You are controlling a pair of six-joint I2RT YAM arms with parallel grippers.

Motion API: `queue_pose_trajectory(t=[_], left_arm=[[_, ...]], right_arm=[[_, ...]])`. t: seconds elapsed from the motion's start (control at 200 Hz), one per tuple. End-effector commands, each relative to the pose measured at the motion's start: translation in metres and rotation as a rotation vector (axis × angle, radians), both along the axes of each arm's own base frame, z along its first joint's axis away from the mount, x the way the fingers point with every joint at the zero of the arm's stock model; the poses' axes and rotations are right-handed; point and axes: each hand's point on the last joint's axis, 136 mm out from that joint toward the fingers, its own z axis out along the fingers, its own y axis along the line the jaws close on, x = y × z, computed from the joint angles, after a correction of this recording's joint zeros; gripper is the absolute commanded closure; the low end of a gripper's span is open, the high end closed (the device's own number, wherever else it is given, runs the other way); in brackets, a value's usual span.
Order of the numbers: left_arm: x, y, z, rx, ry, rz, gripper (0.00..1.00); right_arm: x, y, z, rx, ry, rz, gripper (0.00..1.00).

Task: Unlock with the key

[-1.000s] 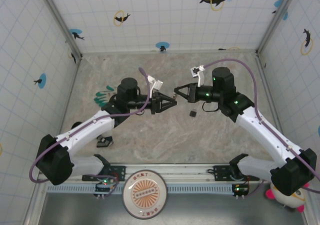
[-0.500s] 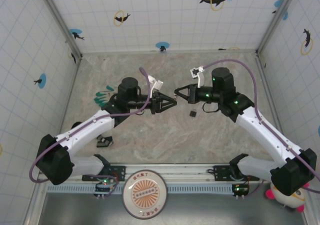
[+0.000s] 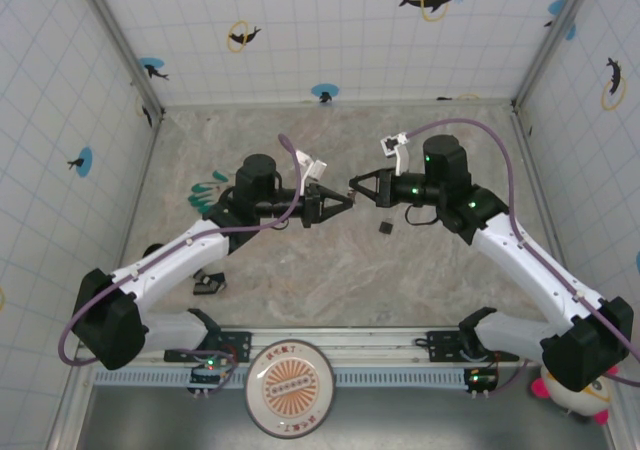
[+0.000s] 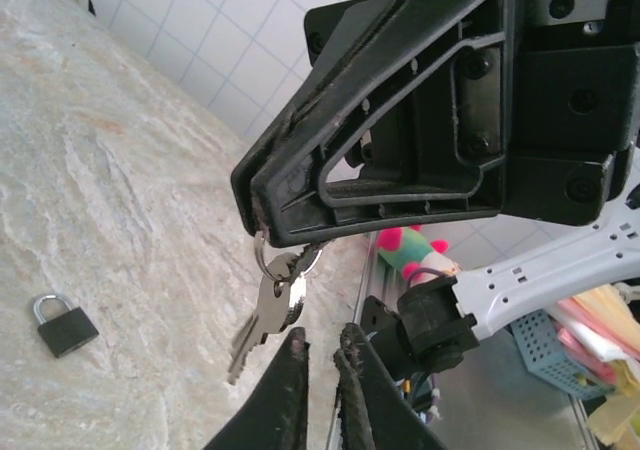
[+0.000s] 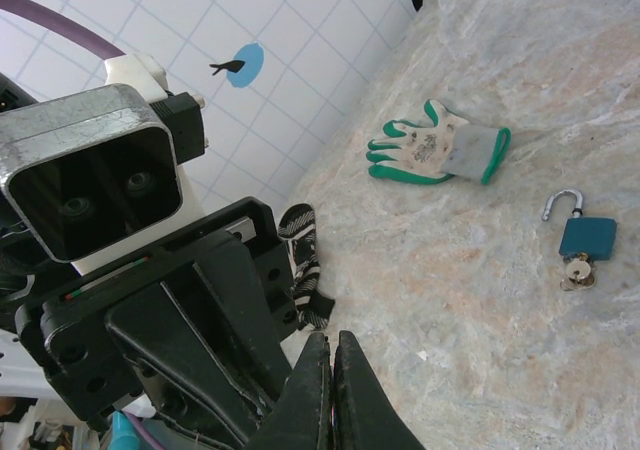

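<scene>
my right gripper (image 4: 256,215) was clamped shut on the ring of a bunch of keys (image 4: 268,315), which dangled off the worktop (image 4: 130,210), right of the black padlock (image 4: 62,326) in the left wrist view. my left gripper (image 4: 322,355) sat just under the keys, jaws a narrow slit apart, nothing between. the padlock lay flat, shackle closed.

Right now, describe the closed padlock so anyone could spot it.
On the marbled tabletop, near the right arm's fingers, lies a small black padlock. Unlike the blue padlock beside the green glove, it is shut, with no key in it.
</scene>
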Motion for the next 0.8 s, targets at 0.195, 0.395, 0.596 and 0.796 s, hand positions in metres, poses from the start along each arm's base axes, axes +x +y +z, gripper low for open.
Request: queue_pose_trajectory(t=[0.195,0.395,0.596,0.796], left_arm=[[0.008,0.0,0.017,-0.019,-0.055,0.039,0.51],[0.002,-0.004,0.027,-0.054,-0.063,-0.017,0.49],[0.0,-0.01,0.029,-0.062,-0.055,-0.045,0.52],[-0.002,-0.01,0.024,-0.055,-0.043,-0.05,0.69]], right_arm=[[-0.007,0.0,0.004,0.013,-0.004,0.025,1.0],[-0.009,0.003,0.007,0.028,0.003,0.043,1.0],[-0.006,0.008,0.015,0.057,-0.02,0.05,1.0],[-0.005,0.007,0.017,0.06,-0.026,0.045,1.0]])
